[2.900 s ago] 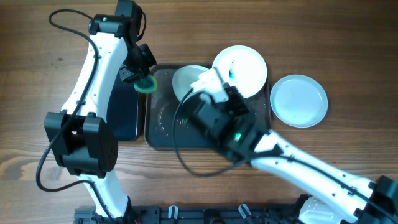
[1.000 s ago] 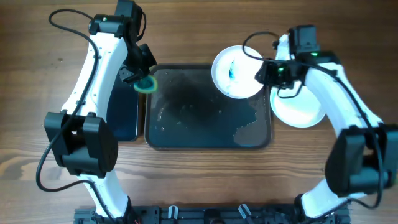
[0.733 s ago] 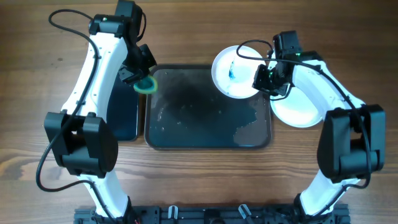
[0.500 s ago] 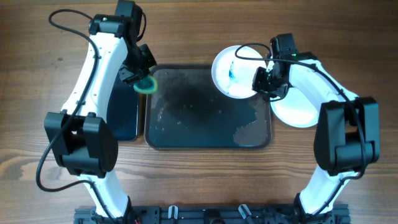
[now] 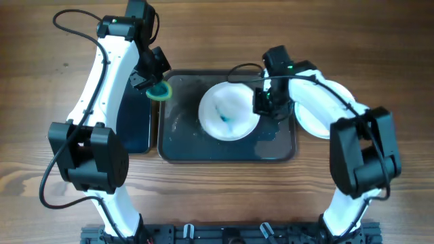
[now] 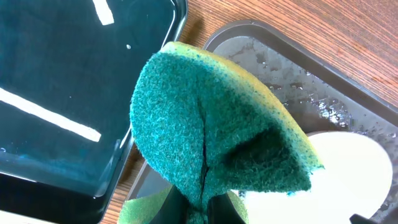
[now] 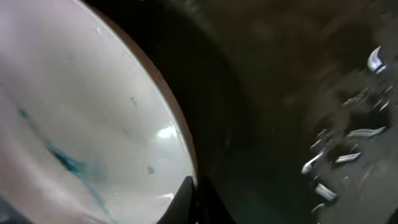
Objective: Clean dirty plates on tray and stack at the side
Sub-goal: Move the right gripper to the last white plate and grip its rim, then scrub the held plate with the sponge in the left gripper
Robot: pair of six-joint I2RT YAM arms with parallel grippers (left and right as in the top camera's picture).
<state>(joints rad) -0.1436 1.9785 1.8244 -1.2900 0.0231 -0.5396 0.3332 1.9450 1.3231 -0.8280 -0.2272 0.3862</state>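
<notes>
A white plate (image 5: pixel 229 112) with a blue-green smear lies on the wet middle of the dark grey tray (image 5: pixel 183 146). My right gripper (image 5: pixel 262 104) is shut on the plate's right rim; the right wrist view shows the plate (image 7: pixel 81 124) with my gripper (image 7: pixel 198 202) pinching its edge over the tray (image 7: pixel 286 93). My left gripper (image 5: pixel 156 86) hovers over the tray's far-left corner, shut on a folded green sponge (image 5: pixel 160 93). In the left wrist view the sponge (image 6: pixel 211 124) fills the middle above my gripper (image 6: pixel 208 213), with the plate (image 6: pixel 348 168) beyond it.
A clean white plate (image 5: pixel 310 120) sits on the table right of the tray, partly hidden by my right arm. A smaller black tray (image 5: pixel 135 118) lies left of the grey tray, and its glossy surface (image 6: pixel 56 81) shows in the left wrist view.
My right gripper closed on the smeared plate's rim and pulled it from the tray's far-right corner to the tray's middle. The left arm and sponge stayed still.
</notes>
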